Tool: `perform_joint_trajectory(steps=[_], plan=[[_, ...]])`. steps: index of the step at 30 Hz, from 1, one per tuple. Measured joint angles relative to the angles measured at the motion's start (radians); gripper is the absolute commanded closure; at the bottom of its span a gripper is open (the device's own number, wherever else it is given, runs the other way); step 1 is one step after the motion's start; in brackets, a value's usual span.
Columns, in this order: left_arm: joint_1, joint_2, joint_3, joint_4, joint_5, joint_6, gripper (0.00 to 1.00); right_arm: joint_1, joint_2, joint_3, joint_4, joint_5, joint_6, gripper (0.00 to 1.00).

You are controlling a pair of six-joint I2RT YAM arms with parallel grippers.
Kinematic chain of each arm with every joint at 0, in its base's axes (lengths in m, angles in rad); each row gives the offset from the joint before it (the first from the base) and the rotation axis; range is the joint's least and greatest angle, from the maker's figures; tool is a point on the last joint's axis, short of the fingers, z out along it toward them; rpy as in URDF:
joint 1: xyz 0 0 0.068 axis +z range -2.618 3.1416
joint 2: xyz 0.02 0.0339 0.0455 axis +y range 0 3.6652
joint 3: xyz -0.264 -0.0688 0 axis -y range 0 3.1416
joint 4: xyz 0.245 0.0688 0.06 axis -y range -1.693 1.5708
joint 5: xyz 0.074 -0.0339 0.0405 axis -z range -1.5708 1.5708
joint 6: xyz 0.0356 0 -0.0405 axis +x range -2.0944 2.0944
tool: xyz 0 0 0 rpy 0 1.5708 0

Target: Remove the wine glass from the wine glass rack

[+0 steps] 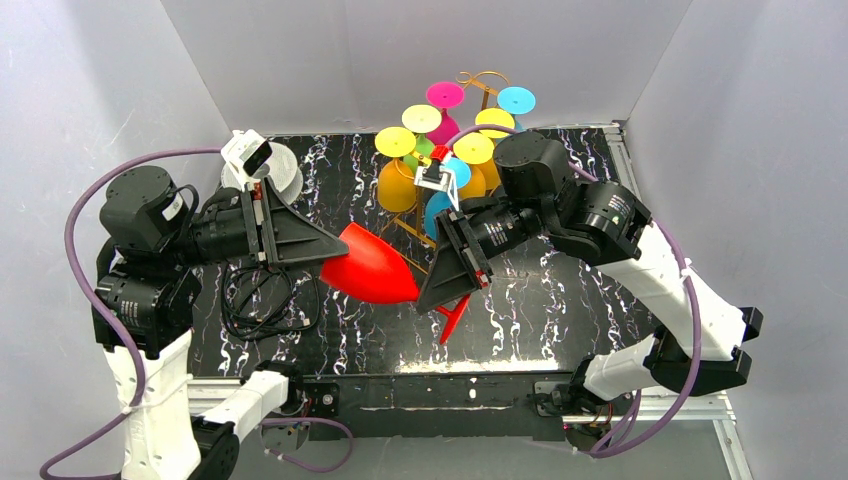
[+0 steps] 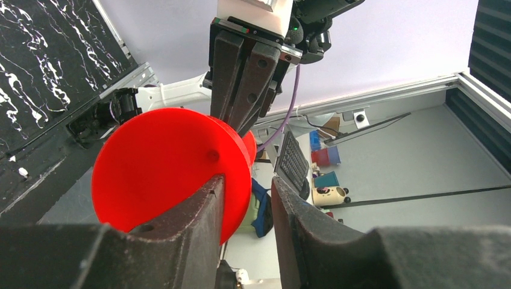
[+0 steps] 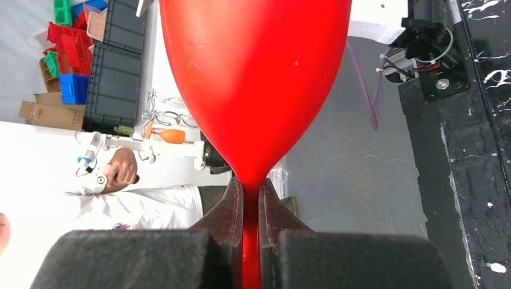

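Observation:
A red wine glass [image 1: 368, 266] hangs on its side above the black marbled table [image 1: 560, 300], away from the golden-orange wire rack [image 1: 484, 82] at the back. My right gripper [image 1: 445, 288] is shut on its stem, shown in the right wrist view [image 3: 250, 198] with the bowl [image 3: 256, 78] just beyond the fingers. My left gripper [image 1: 338, 246] is open at the bowl's other end. In the left wrist view [image 2: 247, 178] the left finger [image 2: 199, 217] overlaps the red bowl [image 2: 163, 162]. The bowl's edge lies in the gap between the fingers.
Several coloured glasses, among them yellow [image 1: 395, 142], pink [image 1: 445, 95] and blue [image 1: 516, 100], hang on the rack. A white round object [image 1: 278, 172] sits at the back left. A black cable loop [image 1: 255, 300] lies on the table near the left arm. White walls enclose three sides.

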Motion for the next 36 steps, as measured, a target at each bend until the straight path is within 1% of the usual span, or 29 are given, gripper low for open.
perform_joint_trajectory(steps=[6, 9, 15, 19, 24, 25, 28, 29, 30, 32, 33, 36], plan=[[-0.005, -0.004, 0.000, 0.000, -0.001, -0.001, 0.72, 0.000, 0.002, -0.002, 0.024, -0.048, 0.014, 0.99], [-0.007, -0.009, 0.000, 0.000, -0.003, -0.002, 0.80, 0.000, 0.006, -0.002, 0.026, -0.064, 0.016, 0.99], [-0.011, -0.015, 0.000, 0.000, -0.008, -0.005, 0.86, 0.000, 0.021, -0.002, 0.030, -0.084, 0.020, 0.99], [-0.011, -0.015, 0.000, 0.001, -0.009, -0.016, 0.99, 0.000, 0.023, -0.002, 0.034, -0.084, 0.024, 0.99], [-0.011, -0.020, 0.000, 0.002, -0.014, -0.025, 1.00, 0.000, 0.025, -0.002, 0.034, -0.084, 0.026, 0.99], [-0.011, -0.021, 0.000, 0.002, -0.016, -0.024, 1.00, 0.000, 0.025, -0.002, 0.034, -0.083, 0.026, 0.91], [-0.011, -0.025, 0.000, -0.001, -0.026, -0.013, 1.00, 0.000, 0.025, -0.003, 0.033, -0.076, 0.025, 0.58], [-0.011, -0.026, 0.000, -0.002, -0.030, -0.008, 1.00, 0.000, 0.025, -0.003, 0.033, -0.069, 0.024, 0.49], [-0.011, -0.028, 0.000, -0.005, -0.038, -0.002, 1.00, 0.000, 0.025, -0.002, 0.034, -0.056, 0.021, 0.42], [-0.011, -0.030, 0.000, -0.016, -0.049, 0.010, 1.00, 0.000, 0.024, -0.002, 0.033, -0.037, 0.016, 0.33], [-0.011, -0.030, 0.000, -0.021, -0.056, 0.016, 1.00, 0.000, 0.022, -0.002, 0.031, -0.025, 0.012, 0.30], [-0.011, -0.029, 0.000, -0.029, -0.068, 0.028, 1.00, 0.000, 0.008, -0.002, 0.017, 0.021, 0.004, 0.26]])
